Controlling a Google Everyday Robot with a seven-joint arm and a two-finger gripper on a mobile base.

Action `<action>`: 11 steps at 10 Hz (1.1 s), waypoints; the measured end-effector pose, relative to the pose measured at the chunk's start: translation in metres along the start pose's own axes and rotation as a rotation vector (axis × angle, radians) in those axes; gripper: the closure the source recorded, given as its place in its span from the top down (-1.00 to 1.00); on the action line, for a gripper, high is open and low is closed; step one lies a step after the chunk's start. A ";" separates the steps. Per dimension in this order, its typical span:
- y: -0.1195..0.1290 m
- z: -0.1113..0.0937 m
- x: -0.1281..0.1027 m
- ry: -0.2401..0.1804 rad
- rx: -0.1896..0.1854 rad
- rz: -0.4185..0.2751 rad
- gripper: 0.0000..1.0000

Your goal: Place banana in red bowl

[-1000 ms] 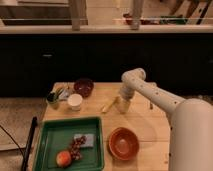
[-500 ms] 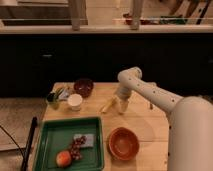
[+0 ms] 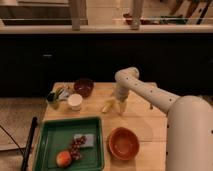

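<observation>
Reaching down, the gripper point(image 3: 120, 107) is sitting just right of the banana point(image 3: 108, 106) — its jaws open — red bowl point(image 3: 123, 143) nearer.

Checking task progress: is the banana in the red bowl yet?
Out. The banana lies on the table, apart from the red bowl, whose inside shows empty. The gripper is beside the banana.

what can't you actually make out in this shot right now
- camera view: whether the tool, low over the table beside the banana, touches it; the arm's wrist covers that spot.
- camera view: the dark grapes on the green tray, next to the orange fruit, too small to count.
- camera view: the robot's body, cut off by the right and bottom edges.
</observation>
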 end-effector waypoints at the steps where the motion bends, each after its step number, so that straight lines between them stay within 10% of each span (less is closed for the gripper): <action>1: 0.001 0.001 -0.004 -0.014 0.000 -0.014 0.60; 11: 0.002 0.008 -0.012 -0.057 0.021 -0.063 -0.99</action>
